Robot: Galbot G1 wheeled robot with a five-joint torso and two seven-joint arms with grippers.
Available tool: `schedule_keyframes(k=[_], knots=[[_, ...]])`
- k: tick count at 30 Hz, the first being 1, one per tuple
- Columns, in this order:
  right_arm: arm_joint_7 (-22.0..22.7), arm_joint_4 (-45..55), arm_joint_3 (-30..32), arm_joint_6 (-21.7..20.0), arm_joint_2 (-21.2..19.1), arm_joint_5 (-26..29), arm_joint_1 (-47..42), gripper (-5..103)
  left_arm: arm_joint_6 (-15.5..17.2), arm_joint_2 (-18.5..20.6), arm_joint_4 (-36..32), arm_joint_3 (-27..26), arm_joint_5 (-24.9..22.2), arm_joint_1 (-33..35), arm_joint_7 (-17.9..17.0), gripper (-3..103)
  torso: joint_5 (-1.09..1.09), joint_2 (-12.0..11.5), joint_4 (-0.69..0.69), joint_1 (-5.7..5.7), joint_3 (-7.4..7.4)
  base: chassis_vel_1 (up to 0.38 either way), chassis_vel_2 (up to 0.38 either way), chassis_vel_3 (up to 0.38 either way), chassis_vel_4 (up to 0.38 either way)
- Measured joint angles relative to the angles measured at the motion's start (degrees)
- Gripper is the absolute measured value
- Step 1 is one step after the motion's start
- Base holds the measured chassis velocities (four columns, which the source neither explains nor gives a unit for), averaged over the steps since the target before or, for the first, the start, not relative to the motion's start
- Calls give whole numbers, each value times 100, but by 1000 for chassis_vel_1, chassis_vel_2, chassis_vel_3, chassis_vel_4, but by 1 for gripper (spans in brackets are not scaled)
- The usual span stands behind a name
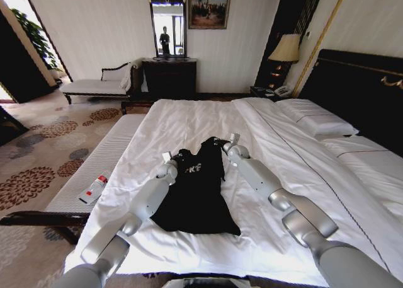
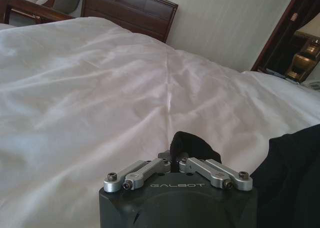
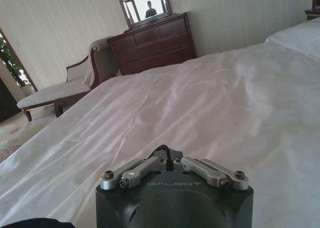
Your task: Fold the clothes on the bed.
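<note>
Head view: the black T-shirt (image 1: 196,196) is laid on the white duvet of the bed (image 1: 296,174), at about 6 o'clock of the mattress centre, near the foot edge. Its long axis runs roughly 12 to 6 o'clock; the shoulders point to 12, toward the far side of the bed, the hem to 6. The left gripper (image 1: 167,157) is set at the shirt's 10 o'clock corner, the right gripper (image 1: 233,138) at its 1 o'clock corner.

Left wrist view: the left gripper (image 2: 176,157) is closed, with a tuft of black cloth pinched between its fingers; more of the shirt (image 2: 290,178) is seen at 4 o'clock.

Right wrist view: the right gripper (image 3: 167,155) is likewise shut on a small dark fold of the shirt, white duvet (image 3: 200,103) beyond.

Judgement: the step in hand appears to be a straightening of the shirt by its shoulders. Both corners are best drawn straight together, level and taut, then laid flat and let go, so no skew is introduced.
</note>
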Motion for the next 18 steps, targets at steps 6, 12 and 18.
schedule_keyframes(k=[6, 12, 18], knots=[[-12, -77, 205, 51, 57, -39, -129, 1, -63, -67, 392, -18, 24, -310, 151, 2, 1, 0, -4, 0, 0, 0, 0, 0, 0], [-7, -75, 219, 46, 52, -61, -157, 1, -59, -76, 539, -24, 26, -371, 171, 2, 1, 0, 0, 0, 0, 0, 0, 0, 0], [-52, -13, 190, -35, 28, -106, -198, 12, 84, -92, 577, -97, 13, -375, 142, 10, 1, 0, -2, -1, 0, 0, 0, 0, 0]])
